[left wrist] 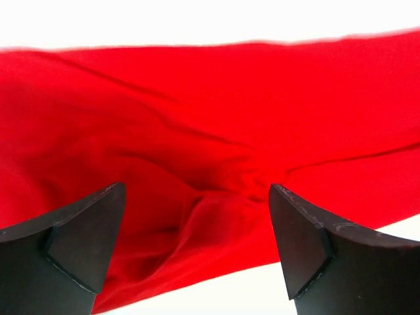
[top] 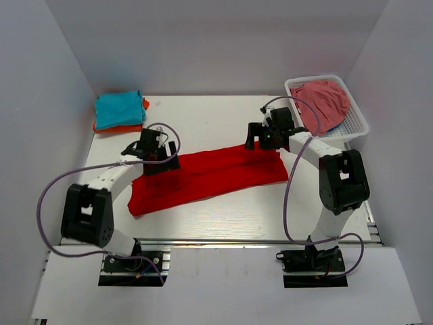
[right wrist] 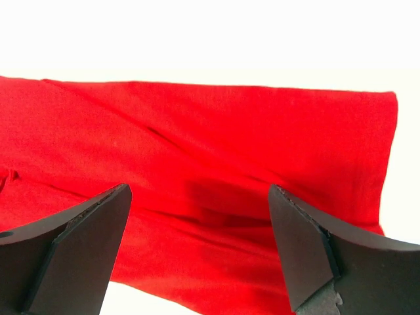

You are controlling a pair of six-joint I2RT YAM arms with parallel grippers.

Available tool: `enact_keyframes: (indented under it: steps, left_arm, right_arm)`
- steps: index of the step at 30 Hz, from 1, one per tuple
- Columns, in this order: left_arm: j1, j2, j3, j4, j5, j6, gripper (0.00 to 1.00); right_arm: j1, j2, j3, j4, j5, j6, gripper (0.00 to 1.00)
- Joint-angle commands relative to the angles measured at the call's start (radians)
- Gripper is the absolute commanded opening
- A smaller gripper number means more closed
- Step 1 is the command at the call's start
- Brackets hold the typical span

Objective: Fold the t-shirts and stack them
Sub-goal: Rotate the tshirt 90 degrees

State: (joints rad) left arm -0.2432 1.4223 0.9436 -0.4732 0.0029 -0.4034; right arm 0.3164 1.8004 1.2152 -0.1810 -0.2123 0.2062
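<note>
A bright red t-shirt (top: 203, 175) lies on the white table as a long folded strip running from lower left to upper right. My left gripper (top: 157, 157) hovers over its left end, jaws wide open, nothing between them; the red cloth (left wrist: 210, 138) fills the left wrist view with a small ridge under the jaws. My right gripper (top: 265, 140) stands open over the strip's far right end, red cloth (right wrist: 210, 151) below it. A folded teal t-shirt (top: 119, 108) rests on a folded orange one (top: 120, 127) at the back left.
A white basket (top: 357, 122) at the back right holds a crumpled pink garment (top: 326, 101). White walls enclose the table on three sides. Purple cables loop beside each arm.
</note>
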Motion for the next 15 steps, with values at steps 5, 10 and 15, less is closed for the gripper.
enact_keyframes:
  steps: [5,10,15]
  left_arm:
    - [-0.021,0.208,-0.039,0.065,0.036,-0.064,1.00]
    - [0.001,0.426,0.121,-0.011,-0.039,-0.087,1.00]
    - [0.001,0.654,0.412,-0.027,-0.025,0.000,1.00]
  right_arm:
    - [-0.002,0.109,0.090,0.012,0.044,-0.004,0.90]
    - [-0.011,0.168,0.083,-0.046,0.134,0.071,0.90]
    - [-0.022,0.120,-0.066,-0.083,0.107,0.125,0.90]
